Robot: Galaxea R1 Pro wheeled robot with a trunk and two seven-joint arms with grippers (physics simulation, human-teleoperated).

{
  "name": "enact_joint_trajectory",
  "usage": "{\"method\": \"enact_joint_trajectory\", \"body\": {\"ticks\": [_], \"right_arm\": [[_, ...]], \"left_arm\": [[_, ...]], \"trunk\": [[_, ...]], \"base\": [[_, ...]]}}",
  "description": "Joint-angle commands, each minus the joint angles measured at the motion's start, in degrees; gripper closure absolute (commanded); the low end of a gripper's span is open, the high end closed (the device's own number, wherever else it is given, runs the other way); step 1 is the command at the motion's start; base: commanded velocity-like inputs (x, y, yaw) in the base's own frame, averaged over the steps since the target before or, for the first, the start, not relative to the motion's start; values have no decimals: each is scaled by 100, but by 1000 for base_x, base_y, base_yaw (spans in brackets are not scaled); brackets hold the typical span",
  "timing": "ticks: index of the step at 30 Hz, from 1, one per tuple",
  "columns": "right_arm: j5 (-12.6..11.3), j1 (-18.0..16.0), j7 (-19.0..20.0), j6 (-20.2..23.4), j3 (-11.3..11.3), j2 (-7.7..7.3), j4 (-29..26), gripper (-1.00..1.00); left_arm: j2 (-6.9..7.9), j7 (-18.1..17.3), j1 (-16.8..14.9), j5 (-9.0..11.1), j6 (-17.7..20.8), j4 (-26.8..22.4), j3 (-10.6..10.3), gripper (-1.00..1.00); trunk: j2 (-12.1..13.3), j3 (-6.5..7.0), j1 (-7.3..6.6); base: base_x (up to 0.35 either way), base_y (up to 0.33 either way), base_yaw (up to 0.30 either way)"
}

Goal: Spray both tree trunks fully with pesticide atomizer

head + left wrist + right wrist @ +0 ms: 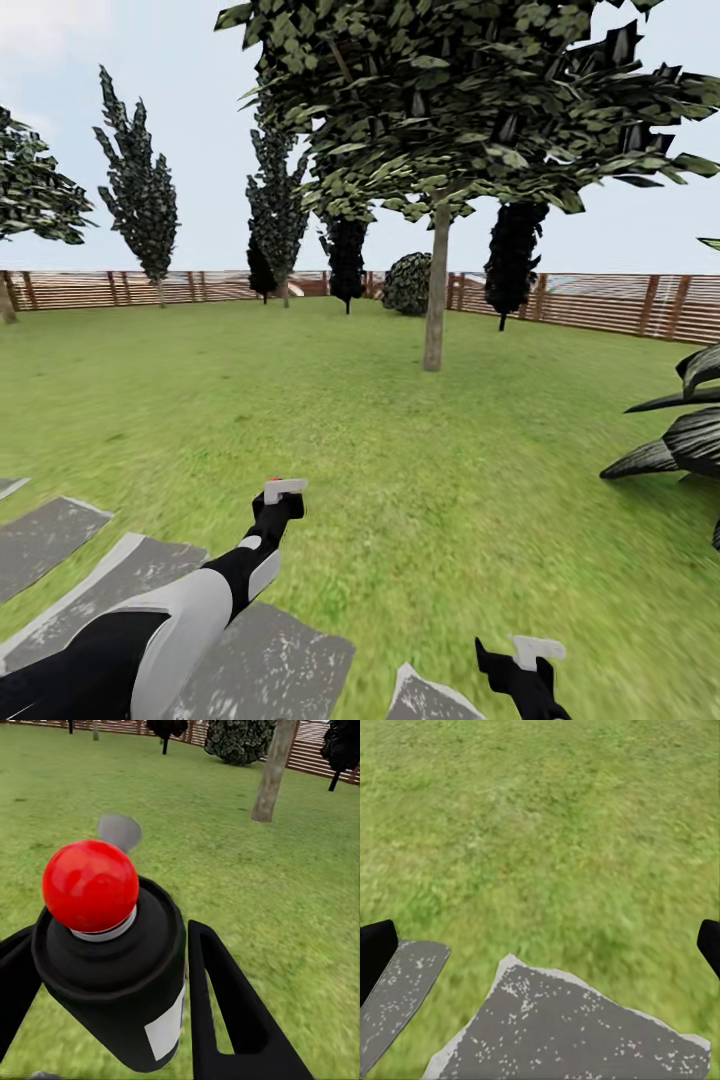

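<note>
The pesticide atomizer (112,975) is a black can with a red ball on top, and my left gripper (112,945) is shut on it, a black finger (232,1020) on each side. In the head view the left gripper (283,492) reaches out low over the lawn, with the atomizer's red dot (274,481) just showing at its tip. One tree trunk (434,300) stands straight ahead under a broad canopy, and it appears as a tree trunk (271,769) beyond the can. A second tree (25,195) stands at the far left by the fence. My right gripper (530,655) hangs open over grass and paving.
Grey paving stones (260,660) lie under the arms, and they appear as paving stones (562,1027) below the right gripper. Dark palm fronds (680,425) reach in from the right. A brown slat fence (600,300), cypress columns (140,190) and a round bush (408,283) line the back.
</note>
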Motion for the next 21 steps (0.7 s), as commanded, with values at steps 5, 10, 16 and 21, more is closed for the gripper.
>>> {"method": "enact_joint_trajectory", "body": {"ticks": [5,10,16,21], "right_arm": [[0,0,0,-2,0,0,-2,-100],[0,0,0,-7,0,0,-2,-100],[-1,0,6,-10,-4,1,-7,-100],[-9,0,1,-25,-8,21,-29,-100]], "left_arm": [[0,1,0,0,0,-1,-1,100],[0,1,0,0,0,-1,-1,100],[0,1,-1,0,0,-1,-1,100],[0,1,-2,0,0,-1,-1,100]], "trunk": [[0,8,0],[0,13,0],[0,14,0],[0,14,0]], "base": [[0,0,300],[0,0,246],[0,0,55],[0,0,10]]}}
